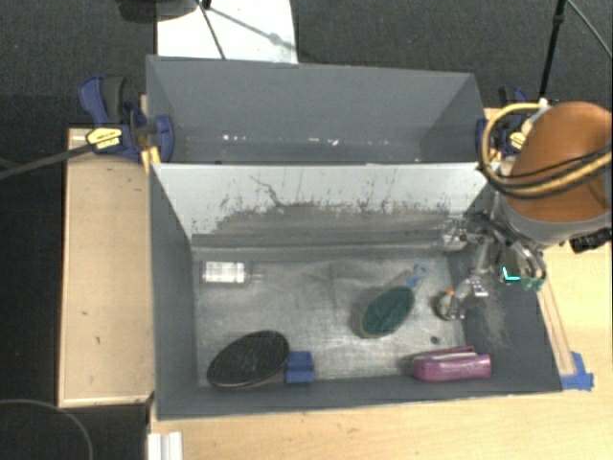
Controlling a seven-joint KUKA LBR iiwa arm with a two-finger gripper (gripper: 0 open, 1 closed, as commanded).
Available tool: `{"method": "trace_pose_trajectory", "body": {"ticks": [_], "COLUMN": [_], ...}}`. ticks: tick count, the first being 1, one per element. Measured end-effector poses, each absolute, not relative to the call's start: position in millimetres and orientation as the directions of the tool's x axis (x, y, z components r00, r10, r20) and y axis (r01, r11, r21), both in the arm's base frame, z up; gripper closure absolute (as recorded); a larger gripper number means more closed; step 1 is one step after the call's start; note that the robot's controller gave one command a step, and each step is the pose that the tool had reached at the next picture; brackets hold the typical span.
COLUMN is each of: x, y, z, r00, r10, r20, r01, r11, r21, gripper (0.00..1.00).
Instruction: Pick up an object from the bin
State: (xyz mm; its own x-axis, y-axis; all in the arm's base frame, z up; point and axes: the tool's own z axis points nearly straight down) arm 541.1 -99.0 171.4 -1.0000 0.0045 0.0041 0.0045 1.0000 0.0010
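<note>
The bin (172, 286) is being seen as grey metal, matt, with its back wall being marked by scratches and scuffs. The purple block (450, 365) is being shown as smooth, slightly glossy plastic. The green oval pad (388, 311) is being presented as matt and rough, the black round disc (249, 358) as matt and finely grained. The small clear piece (225, 273) is being read as transparent plastic, the arm's orange cover (570, 147) as smooth and glossy.

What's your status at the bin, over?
Gripper low at right side of bin, grip unclear. Nearest: green oval brush beside it toward mid-bin, purple block by front wall. Nothing between.
</note>
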Motion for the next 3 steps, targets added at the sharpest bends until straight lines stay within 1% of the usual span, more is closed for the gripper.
{"method": "trace_pose_trajectory", "body": {"ticks": [1,2,3], "x": [496.5,512.5,511.0], "y": [-61,-19,-22], "z": [116,79,79], "r00": [-1.0,-0.998,-0.998], "r10": [0.023,0.069,0.068], "r20": [0.001,-0.007,-0.004], "r01": [0.023,0.069,0.068], "r11": [1.0,0.998,0.998], "r21": [0.002,0.002,0.0], "gripper": [0.0,0.0,1.0]}}
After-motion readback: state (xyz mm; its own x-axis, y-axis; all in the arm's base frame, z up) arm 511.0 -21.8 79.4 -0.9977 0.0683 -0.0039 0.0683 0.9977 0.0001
